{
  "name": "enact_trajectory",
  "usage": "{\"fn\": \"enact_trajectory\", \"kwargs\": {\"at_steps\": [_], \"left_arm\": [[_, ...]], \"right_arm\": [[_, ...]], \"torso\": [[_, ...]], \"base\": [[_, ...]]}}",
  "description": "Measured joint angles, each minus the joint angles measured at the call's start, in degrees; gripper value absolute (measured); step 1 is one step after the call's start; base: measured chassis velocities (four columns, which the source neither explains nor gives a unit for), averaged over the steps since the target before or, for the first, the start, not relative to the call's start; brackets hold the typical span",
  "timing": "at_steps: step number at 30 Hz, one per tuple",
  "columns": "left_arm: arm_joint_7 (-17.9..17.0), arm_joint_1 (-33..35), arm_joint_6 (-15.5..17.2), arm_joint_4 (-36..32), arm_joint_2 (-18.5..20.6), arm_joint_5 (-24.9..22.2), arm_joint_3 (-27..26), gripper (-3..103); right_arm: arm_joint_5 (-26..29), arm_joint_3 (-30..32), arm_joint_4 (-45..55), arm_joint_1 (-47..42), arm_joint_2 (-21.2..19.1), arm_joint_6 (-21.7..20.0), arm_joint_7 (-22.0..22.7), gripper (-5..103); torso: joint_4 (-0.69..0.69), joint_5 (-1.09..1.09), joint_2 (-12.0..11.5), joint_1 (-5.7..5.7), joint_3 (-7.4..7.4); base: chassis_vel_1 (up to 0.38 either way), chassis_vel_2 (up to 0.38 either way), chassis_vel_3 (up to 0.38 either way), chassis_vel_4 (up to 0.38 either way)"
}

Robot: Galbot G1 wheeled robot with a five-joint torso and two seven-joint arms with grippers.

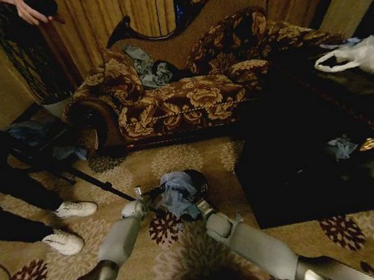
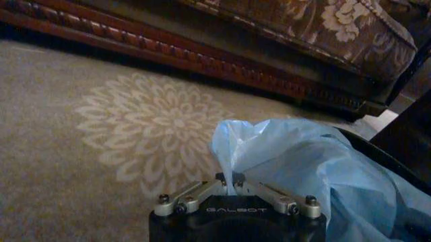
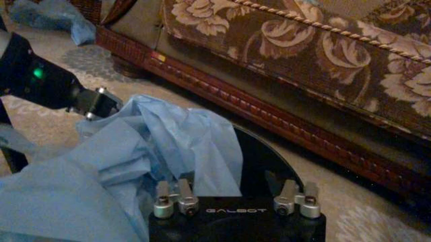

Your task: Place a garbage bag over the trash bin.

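The small black trash bin (image 1: 195, 179) stands on the carpet in front of the sofa. The pale blue garbage bag (image 1: 176, 193) lies bunched over its near and left side, leaving part of the black rim (image 3: 264, 160) bare. My left gripper (image 1: 140, 193) is at the bin's left, and its fingertips are shut on a fold of the bag (image 2: 296, 169) in the left wrist view. My right gripper (image 1: 203, 208) is at the bin's near side. Its fingers (image 3: 172, 197) stand wide apart over the bin, with the bag's edge lying against one of them.
The patterned sofa (image 1: 187, 97) with its wooden base runs just behind the bin. A black low table (image 1: 321, 168) at the right carries a white handled bag (image 1: 367, 56) and a blue scrap (image 1: 341, 147). A person's legs in white shoes (image 1: 68, 224) and a stand's leg (image 1: 97, 184) are at the left.
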Motion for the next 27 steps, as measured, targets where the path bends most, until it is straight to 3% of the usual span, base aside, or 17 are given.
{"fn": "enact_trajectory", "kwargs": {"at_steps": [1,2,4,9,11,14,16,19,27], "left_arm": [[0.0,0.0,-0.1,0.0,0.0,0.0,0.0,0],[0.0,0.1,-0.2,0.0,0.0,0.0,-0.1,0],[0.0,0.2,-0.3,0.0,0.0,0.0,-0.1,0],[0.0,0.2,-0.7,0.0,0.0,-0.2,-0.1,0],[0.0,0.1,-0.7,0.0,0.0,-0.3,-0.1,0],[0.0,-0.1,-0.8,0.0,0.0,-0.6,-0.1,0],[0.0,-0.1,-0.8,0.0,0.0,-0.6,-0.1,0],[0.0,0.1,-0.9,-0.2,0.0,-0.7,-0.1,0],[0.1,0.2,-0.8,-0.4,0.3,-1.0,0.0,0]], "right_arm": [[0.3,-0.2,0.0,0.2,0.0,-0.1,0.1,65],[1.2,-0.6,0.0,0.7,0.0,-0.3,0.2,54],[1.5,-0.7,-0.1,1.0,0.0,-0.4,0.2,54],[3.6,-1.3,-0.4,1.8,0.0,-0.8,0.4,28],[3.9,-1.4,-0.4,1.8,0.0,-0.8,0.4,28],[4.3,-1.7,-0.6,1.9,-0.1,-0.8,0.4,12],[4.3,-1.7,-0.7,1.9,-0.1,-0.8,0.4,12],[4.6,-1.5,-1.0,1.9,-0.1,-0.8,0.5,1],[10.9,-0.1,0.2,1.9,0.9,-1.5,2.8,0]], "torso": [[0.0,0.0,0.0,0.0,0.0],[0.0,0.0,0.0,0.0,0.0],[0.0,0.0,0.0,0.0,0.0],[0.0,0.0,0.0,0.0,0.0],[0.0,0.0,0.0,0.0,0.0],[0.0,0.0,0.0,0.0,0.0],[0.0,0.0,0.0,0.0,0.0],[0.0,0.0,0.0,0.0,0.0],[0.0,0.0,0.0,0.0,0.0]], "base": [[0.0,0.0,0.0,0.0],[0.0,0.0,0.0,0.0],[0.0,0.0,0.0,0.0],[0.0,0.0,0.0,0.0],[0.0,0.0,0.0,0.0],[0.0,0.0,0.0,0.0],[0.0,0.0,0.0,0.0],[0.0,0.0,0.0,0.0],[0.0,0.0,0.0,0.0]]}}
